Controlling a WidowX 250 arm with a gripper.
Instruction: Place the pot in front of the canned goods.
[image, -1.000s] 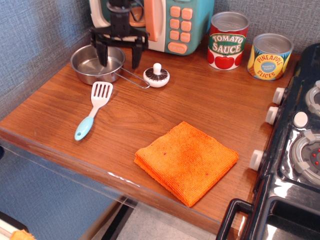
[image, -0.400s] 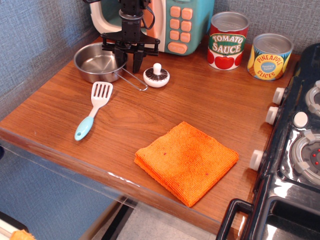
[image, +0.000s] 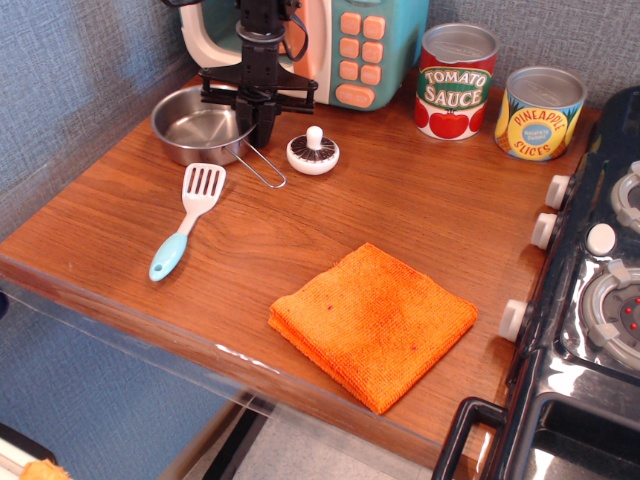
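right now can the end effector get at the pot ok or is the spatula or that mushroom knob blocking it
Probably yes. The end effector is already down at the right rim of the pot, fingers drawn together there. The spatula lies nearer the camera and the mushroom knob sits to the right, both clear.

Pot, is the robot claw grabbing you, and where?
Yes, it looks so: the gripper has closed on the pot at its right rim, near where the wire handle joins.

The gripper (image: 259, 128) is black, with a wide crossbar and cables.
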